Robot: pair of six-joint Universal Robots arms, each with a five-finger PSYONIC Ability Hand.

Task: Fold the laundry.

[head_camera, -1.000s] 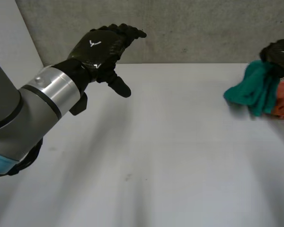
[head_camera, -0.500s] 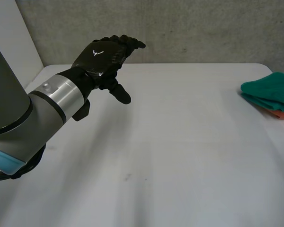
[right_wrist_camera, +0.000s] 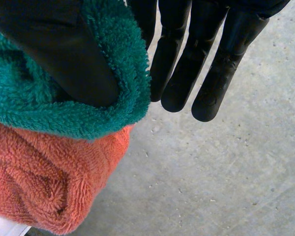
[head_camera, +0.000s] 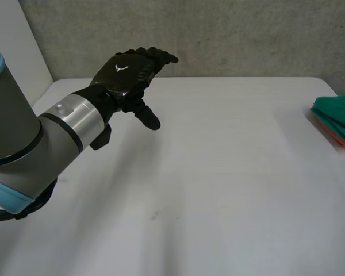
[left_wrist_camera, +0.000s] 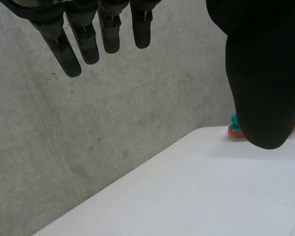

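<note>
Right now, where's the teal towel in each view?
Head view: teal towel at the right edge of the table.
Left wrist view: a sliver just past the thumb of the left hand, at the table's far corner.
Right wrist view: bunched around the thumb of the right hand.
Shared landmark: the orange towel lies directly beneath it in all three.

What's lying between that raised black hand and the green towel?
Nothing: the head view shows bare white table between the left hand and the green towel.
</note>
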